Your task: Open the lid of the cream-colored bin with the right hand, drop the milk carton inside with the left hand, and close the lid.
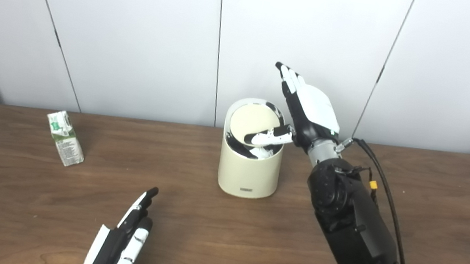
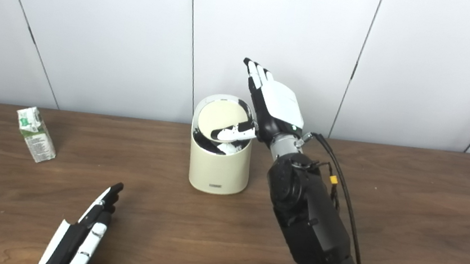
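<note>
Cream bin (image 1: 249, 170) lid (image 1: 253, 123) tipped by spread right hand (image 1: 306, 109) (thumb at rim); left hand (image 1: 123, 240) flat, empty.

A bin (image 1: 249, 170) is standing mid-table (image 1: 433, 212), a carton (image 1: 65, 138) sitting well to its left, the right hand (image 1: 306, 109) reaching over its right rim and the left hand (image 1: 123, 240) lying in front.

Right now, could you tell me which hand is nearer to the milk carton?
The left hand. It rests low on the table, in front of and to the right of the milk carton, apart from it. The right hand is farther away, at the cream-colored bin.
</note>
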`<act>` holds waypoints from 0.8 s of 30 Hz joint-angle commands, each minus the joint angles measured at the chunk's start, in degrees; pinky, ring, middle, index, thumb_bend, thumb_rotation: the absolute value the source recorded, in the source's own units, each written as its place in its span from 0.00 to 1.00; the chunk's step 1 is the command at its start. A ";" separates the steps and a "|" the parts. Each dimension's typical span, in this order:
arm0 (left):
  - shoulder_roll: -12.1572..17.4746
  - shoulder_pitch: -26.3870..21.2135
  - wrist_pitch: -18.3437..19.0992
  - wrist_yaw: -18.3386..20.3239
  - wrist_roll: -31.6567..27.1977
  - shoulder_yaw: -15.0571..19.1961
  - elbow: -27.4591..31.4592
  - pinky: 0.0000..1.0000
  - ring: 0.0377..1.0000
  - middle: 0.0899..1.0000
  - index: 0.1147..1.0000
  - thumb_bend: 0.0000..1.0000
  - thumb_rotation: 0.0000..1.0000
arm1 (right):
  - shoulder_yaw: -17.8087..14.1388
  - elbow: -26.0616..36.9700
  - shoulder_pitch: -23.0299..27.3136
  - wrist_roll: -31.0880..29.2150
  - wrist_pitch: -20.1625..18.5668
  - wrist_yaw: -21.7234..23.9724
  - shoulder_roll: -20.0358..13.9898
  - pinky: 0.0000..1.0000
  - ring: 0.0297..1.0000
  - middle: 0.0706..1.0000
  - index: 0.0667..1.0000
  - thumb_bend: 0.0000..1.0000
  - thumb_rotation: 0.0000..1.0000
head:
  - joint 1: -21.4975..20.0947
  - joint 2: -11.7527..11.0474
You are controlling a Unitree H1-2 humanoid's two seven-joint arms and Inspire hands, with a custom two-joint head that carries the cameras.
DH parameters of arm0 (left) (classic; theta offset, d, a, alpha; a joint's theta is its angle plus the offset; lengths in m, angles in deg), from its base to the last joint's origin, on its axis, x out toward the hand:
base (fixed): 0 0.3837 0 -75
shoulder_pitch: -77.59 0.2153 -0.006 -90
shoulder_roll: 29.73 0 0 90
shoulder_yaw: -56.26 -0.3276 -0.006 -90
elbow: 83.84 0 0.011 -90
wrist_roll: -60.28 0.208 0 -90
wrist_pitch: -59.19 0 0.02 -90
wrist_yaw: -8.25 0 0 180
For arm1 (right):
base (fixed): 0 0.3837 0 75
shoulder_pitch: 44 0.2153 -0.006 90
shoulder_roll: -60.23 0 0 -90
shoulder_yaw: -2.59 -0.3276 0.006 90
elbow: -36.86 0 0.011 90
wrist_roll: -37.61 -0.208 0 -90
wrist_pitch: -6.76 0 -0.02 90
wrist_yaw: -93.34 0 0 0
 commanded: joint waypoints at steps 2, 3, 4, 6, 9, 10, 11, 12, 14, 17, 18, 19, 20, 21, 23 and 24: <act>0.32 -0.38 -0.71 -0.05 -0.63 0.25 1.74 1.00 1.00 1.00 1.00 0.41 0.92 | -0.76 0.88 1.40 0.23 -0.02 -0.54 -0.22 0.92 1.00 1.00 1.00 0.91 0.26 | -0.13 0.06; 0.34 -0.37 -0.64 0.05 -0.75 0.26 1.77 1.00 1.00 1.00 1.00 0.42 0.93 | -0.77 0.96 1.35 0.22 0.00 -0.50 -0.24 0.91 1.00 1.00 1.00 0.92 0.26 | -0.13 0.06; 0.35 -0.36 -0.61 0.11 -0.83 0.28 1.76 1.00 1.00 1.00 1.00 0.42 0.92 | -0.79 1.05 1.29 0.15 0.07 -0.49 -0.25 0.91 1.00 1.00 1.00 0.92 0.26 | -0.13 0.06; 0.31 -0.34 -0.51 0.14 -0.95 0.34 1.77 1.00 1.00 1.00 1.00 0.43 0.92 | -0.89 1.30 1.11 -0.17 0.26 -0.44 -0.26 0.90 1.00 1.00 1.00 0.92 0.28 | -0.13 0.06; 0.24 -0.30 -0.20 0.03 -0.66 0.39 2.00 1.00 1.00 1.00 1.00 0.43 0.92 | -1.43 2.20 0.62 -1.41 0.39 -0.12 -0.02 0.93 1.00 1.00 1.00 0.88 0.43 | -0.13 0.06; 0.34 -0.33 -0.48 -0.06 -0.13 0.34 1.96 1.00 1.00 1.00 1.00 0.43 0.92 | -1.58 2.56 0.44 -1.66 0.42 -0.06 0.06 0.94 1.00 1.00 1.00 0.87 0.49 | -0.13 0.06; 0.43 -0.37 -0.82 -0.14 0.35 0.29 1.89 1.00 1.00 1.00 1.00 0.42 0.94 | -1.65 2.92 0.28 -1.72 0.44 -0.03 0.10 0.95 1.00 1.00 1.00 0.86 0.56 | -0.13 0.06; 0.47 -0.41 -0.99 -0.14 0.54 0.27 1.86 1.00 1.00 1.00 1.00 0.42 0.94 | -1.75 3.25 0.14 -1.87 0.51 -0.01 0.15 0.96 1.00 1.00 1.00 0.85 0.66 | -0.13 0.06; 0.43 -0.43 -0.79 0.04 0.08 0.31 1.93 1.00 1.00 1.00 1.00 0.42 0.94 | -1.87 3.80 -0.03 -2.18 0.65 0.25 0.11 0.98 1.00 1.00 1.00 0.87 0.80 | -0.13 0.06; 0.37 -0.61 -0.68 -0.05 0.19 0.36 1.83 1.00 1.00 1.00 1.00 0.41 0.93 | -2.27 4.03 -0.24 -3.68 2.23 0.29 -0.20 0.98 1.00 1.00 1.00 0.91 0.92 | -0.42 0.03; 0.41 -0.67 -0.89 -0.25 0.85 0.33 1.79 1.00 1.00 1.00 1.00 0.41 0.94 | -2.64 4.21 -0.65 -4.98 3.53 0.27 -0.44 0.97 1.00 1.00 1.00 0.91 0.94 | -0.47 0.09; 0.44 -0.70 -1.01 -0.36 1.26 0.31 1.78 1.00 1.00 1.00 1.00 0.40 0.94 | -2.94 4.45 -1.11 -6.07 4.61 0.29 -0.68 0.95 1.00 1.00 1.00 0.91 0.96 | -0.47 0.09; 0.45 -0.71 -1.09 -0.43 1.52 0.31 1.77 1.00 1.00 1.00 1.00 0.40 0.95 | -3.12 4.59 -1.41 -6.80 5.31 0.27 -0.84 0.94 1.00 1.00 1.00 0.91 0.97 | -0.47 0.09; 0.44 -0.75 -1.26 -0.46 1.69 0.32 1.65 1.00 1.00 1.00 1.00 0.40 0.95 | -3.71 5.24 -2.35 -8.41 6.24 0.54 -0.95 0.94 1.00 1.00 1.00 0.91 0.98 | -0.34 0.15; 0.39 -0.77 -1.45 -0.43 1.73 0.36 1.44 1.00 1.00 1.00 1.00 0.39 0.95 | -4.55 6.42 -3.96 -10.61 7.19 0.92 -1.08 0.92 1.00 1.00 1.00 0.91 1.00 | -0.26 0.16; 0.38 -0.78 -1.49 -0.42 1.77 0.37 1.35 1.00 1.00 1.00 1.00 0.39 0.95 | -4.90 7.20 -4.99 -11.36 7.80 0.91 -1.26 0.92 1.00 1.00 1.00 0.91 1.00 | -0.23 0.16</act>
